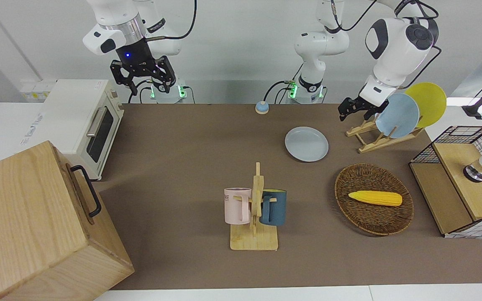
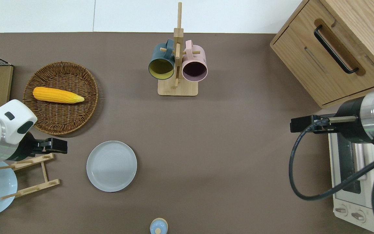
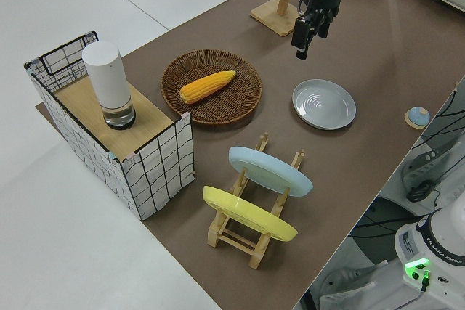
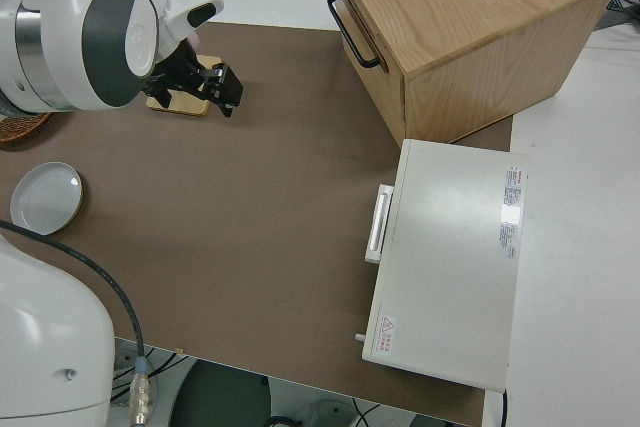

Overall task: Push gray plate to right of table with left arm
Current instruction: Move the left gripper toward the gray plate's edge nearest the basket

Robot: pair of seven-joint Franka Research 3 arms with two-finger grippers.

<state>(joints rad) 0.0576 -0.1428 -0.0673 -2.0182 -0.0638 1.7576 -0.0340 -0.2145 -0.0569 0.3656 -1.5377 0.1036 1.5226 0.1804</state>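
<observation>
Left claw (image 2: 64,146) hangs beside gray plate (image 2: 111,166) (wicker basket (image 2: 60,122) near).

Wicker basket (image 2: 60,120), round, holding one corn cob (image 2: 58,95). Wooden mug stand (image 2: 177,88) with a teal mug (image 2: 161,63) and a pink mug (image 2: 194,65) hung on opposite pegs. Wooden dish rack (image 3: 251,234) carrying a sky-blue plate (image 3: 270,170) and a yellow plate (image 3: 248,213) (both tilted). White toaster oven (image 1: 83,123) beside a wooden cabinet (image 1: 36,225). Wire-grid shelf (image 3: 109,136) bearing a white cylinder (image 3: 107,83). Small blue-topped knob (image 2: 158,226).
</observation>
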